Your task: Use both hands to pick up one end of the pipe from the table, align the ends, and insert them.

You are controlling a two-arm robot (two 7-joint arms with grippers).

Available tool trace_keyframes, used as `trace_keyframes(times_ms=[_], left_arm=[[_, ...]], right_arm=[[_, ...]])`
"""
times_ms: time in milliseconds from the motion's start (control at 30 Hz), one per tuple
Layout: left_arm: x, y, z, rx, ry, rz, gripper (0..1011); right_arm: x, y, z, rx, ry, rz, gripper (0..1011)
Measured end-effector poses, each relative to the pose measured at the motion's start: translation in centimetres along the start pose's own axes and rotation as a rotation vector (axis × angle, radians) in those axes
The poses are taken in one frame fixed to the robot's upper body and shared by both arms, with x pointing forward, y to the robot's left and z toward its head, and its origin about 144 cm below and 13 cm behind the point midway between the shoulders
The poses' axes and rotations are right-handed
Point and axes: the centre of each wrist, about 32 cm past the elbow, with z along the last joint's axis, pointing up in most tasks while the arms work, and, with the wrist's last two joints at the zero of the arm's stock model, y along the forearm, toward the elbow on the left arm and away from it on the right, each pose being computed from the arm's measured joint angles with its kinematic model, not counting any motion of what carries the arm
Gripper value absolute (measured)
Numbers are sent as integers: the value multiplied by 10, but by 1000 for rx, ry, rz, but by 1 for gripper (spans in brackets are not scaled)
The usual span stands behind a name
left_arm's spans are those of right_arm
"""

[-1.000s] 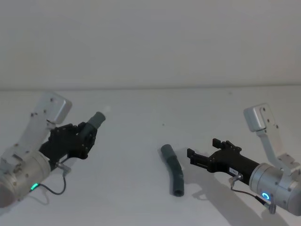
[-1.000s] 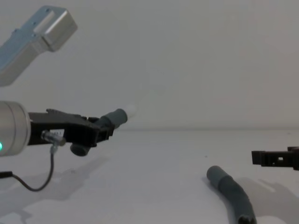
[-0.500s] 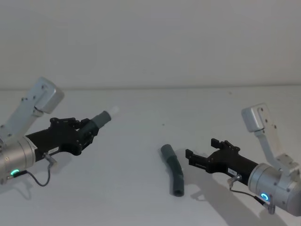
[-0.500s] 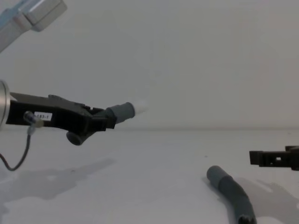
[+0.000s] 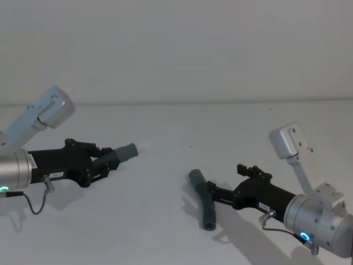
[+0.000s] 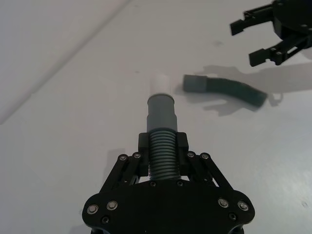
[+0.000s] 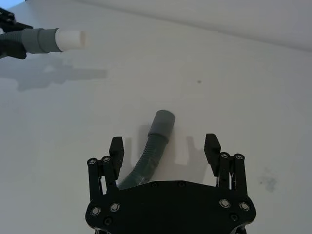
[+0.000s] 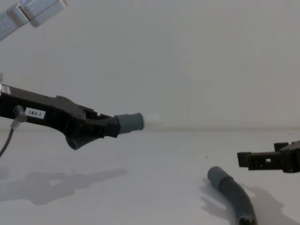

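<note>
My left gripper [image 5: 102,164] is shut on the ribbed part of a dark grey pipe piece [image 6: 162,151] and holds it off the table [image 5: 165,232]. Its smooth grey cuff [image 8: 129,123] and white tip [image 6: 159,83] point toward the middle. A second curved pipe piece [image 5: 204,201] lies on the table, its plain cuff [image 7: 161,122] at the far end. My right gripper [image 5: 226,185] is open, just right of this piece. In the right wrist view its fingers [image 7: 116,146] stand on either side of the hose, and the chest view shows that gripper [image 8: 258,159] above table level.
The white table runs back to a plain pale wall [image 5: 176,49]. Nothing else lies on it. There is free room between the two arms [image 5: 160,171] and in front of the lying piece.
My left gripper has swung down to near level and carried the white-tipped end rightward. My right gripper has moved left, closer to the piece on the table, still open.
</note>
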Motion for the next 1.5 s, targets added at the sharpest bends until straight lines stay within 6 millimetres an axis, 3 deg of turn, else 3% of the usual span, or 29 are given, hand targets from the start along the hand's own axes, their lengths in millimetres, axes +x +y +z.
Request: trace_keyframes(times_ms=[233,600,1500], left_arm=[[18,0,3,28,-23,-102,292],[29,1,3,42,-36,-169,292],[27,-3,1,16,-36,-206,292]], right_arm=[[-9,-2,2,-33,-9,11,1004],[-21,2,1,-75,-15,11,1004],[-32,29,-5,-108,-1,-20,1004]])
